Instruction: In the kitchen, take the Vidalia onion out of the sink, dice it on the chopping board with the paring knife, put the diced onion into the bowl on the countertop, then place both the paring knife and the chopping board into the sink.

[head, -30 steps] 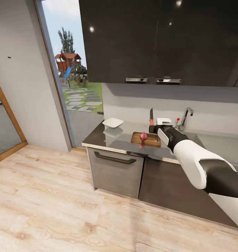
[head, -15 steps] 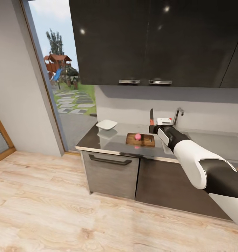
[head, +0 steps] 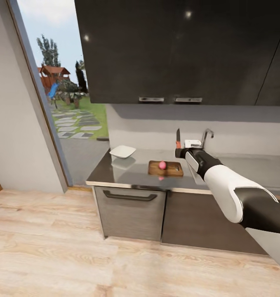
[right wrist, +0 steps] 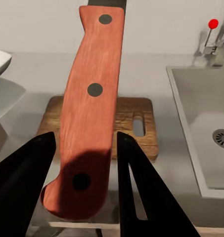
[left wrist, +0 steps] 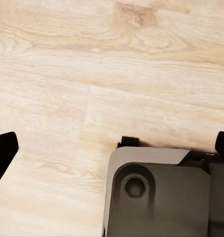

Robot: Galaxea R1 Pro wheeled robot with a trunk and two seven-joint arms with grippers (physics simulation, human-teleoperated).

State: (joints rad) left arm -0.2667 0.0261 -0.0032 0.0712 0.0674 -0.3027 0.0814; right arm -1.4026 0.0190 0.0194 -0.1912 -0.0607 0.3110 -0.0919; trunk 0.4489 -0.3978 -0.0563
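A small round pinkish Vidalia onion [head: 162, 165] sits whole on the brown chopping board [head: 172, 169] on the dark countertop [head: 127, 172]. My right gripper [head: 180, 151] hovers just right of the board's far end, shut on the paring knife [head: 178, 138], whose blade points up. In the right wrist view the red handle [right wrist: 92, 98] fills the gap between the fingers [right wrist: 22, 192] and hides the onion; the board [right wrist: 136, 123] lies behind it. The white bowl [head: 122, 151] stands left of the board. The sink [right wrist: 203, 138] lies to the board's right. My left gripper [left wrist: 113, 148] is open over the floor.
Dark wall cabinets [head: 177, 49] hang above the counter, with a chrome tap [head: 205, 134] behind my right arm. A tall glass door [head: 61, 99] stands at the left. Pale wood-plank floor [head: 74, 255] stretches before the lower cabinets [head: 131, 210]. My base [left wrist: 156, 197] shows under the left wrist.
The camera has swung, so the counter and door sit further left in the picture. My right arm keeps the knife upright in the same pose; the onion stays on the board.
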